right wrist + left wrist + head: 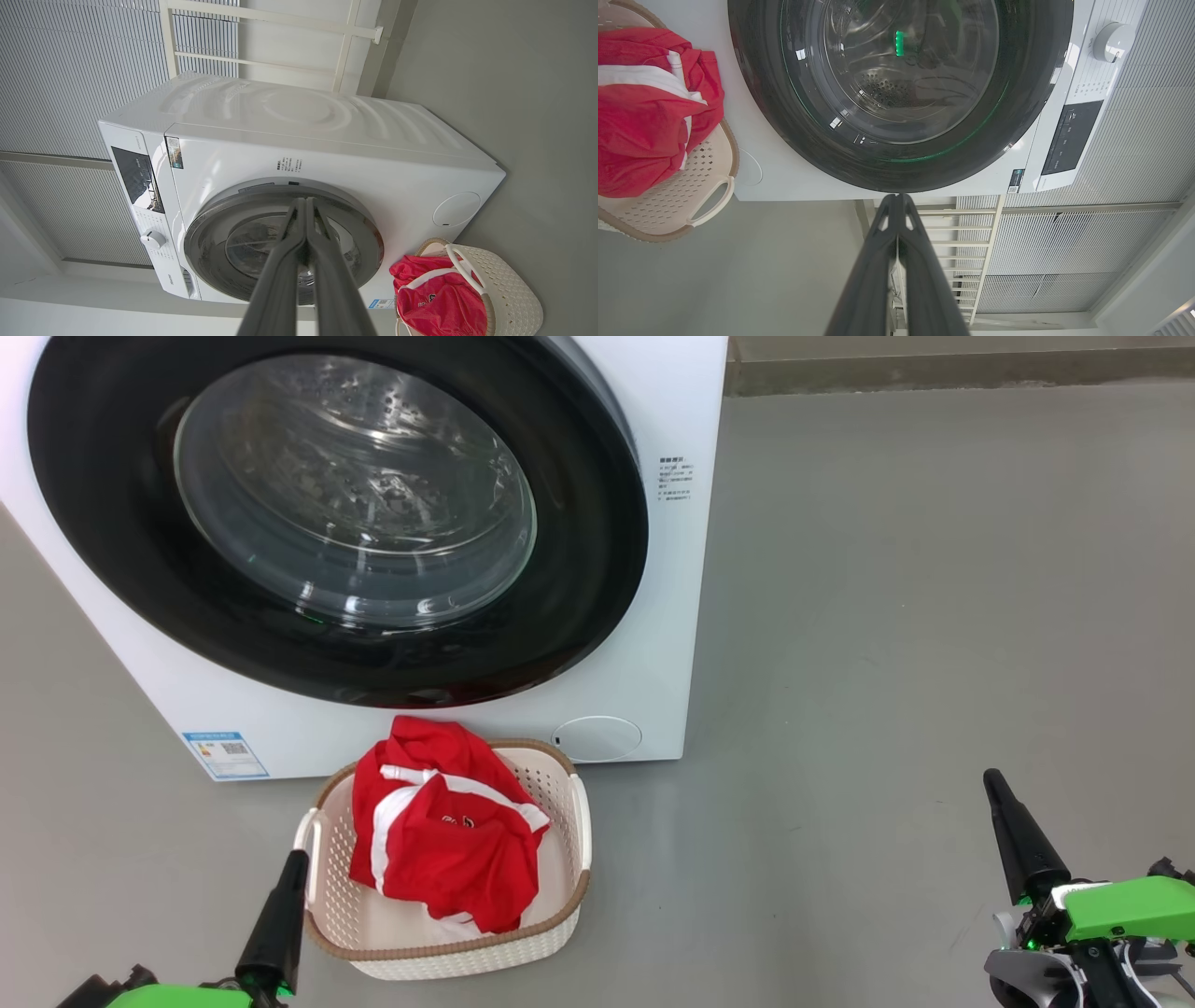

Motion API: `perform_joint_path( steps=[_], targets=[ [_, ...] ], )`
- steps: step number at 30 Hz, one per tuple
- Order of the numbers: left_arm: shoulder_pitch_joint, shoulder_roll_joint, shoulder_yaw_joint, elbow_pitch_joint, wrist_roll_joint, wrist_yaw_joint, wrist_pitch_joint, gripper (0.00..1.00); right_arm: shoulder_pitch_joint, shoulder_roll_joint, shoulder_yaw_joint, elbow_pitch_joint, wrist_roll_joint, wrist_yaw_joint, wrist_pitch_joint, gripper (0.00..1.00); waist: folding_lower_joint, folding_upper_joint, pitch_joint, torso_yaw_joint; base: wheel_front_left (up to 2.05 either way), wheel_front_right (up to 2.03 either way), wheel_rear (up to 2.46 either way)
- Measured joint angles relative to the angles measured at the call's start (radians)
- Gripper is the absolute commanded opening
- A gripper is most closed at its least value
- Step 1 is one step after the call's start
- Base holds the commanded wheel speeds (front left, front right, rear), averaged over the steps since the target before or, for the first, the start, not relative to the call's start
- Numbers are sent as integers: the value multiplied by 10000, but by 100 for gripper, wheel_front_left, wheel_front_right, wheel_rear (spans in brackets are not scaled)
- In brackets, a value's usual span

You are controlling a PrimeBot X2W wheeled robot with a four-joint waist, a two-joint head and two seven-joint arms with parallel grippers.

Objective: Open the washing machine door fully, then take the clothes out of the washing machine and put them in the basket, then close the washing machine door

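The white washing machine (653,644) stands ahead with its round black-rimmed door (336,513) shut flat against its front; steel drum shows through the glass. Red clothes (443,826) with white stripes lie heaped in the cream basket (560,896) on the floor just before the machine. My left gripper (297,861) is shut and empty, its tip at the basket's left handle. My right gripper (991,781) is shut and empty, well right of the basket over bare floor. The wrist views show the door (896,88), door (280,242), clothes (640,121), clothes (439,303) and basket (509,289).
Grey floor (934,616) stretches to the right of the machine. A white slatted wall and rail frame (971,242) stand behind it. A control panel with a knob (1111,42) runs along the machine's top front.
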Motion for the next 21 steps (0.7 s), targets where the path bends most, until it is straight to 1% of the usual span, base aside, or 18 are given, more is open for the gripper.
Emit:
perform_joint_path(
  steps=[21],
  targets=[
    [0,-17,27,0,13,0,75,0,-1,17,-13,2,-2,-10,2,0,0,0,0,0,0,0,0]
  ],
)
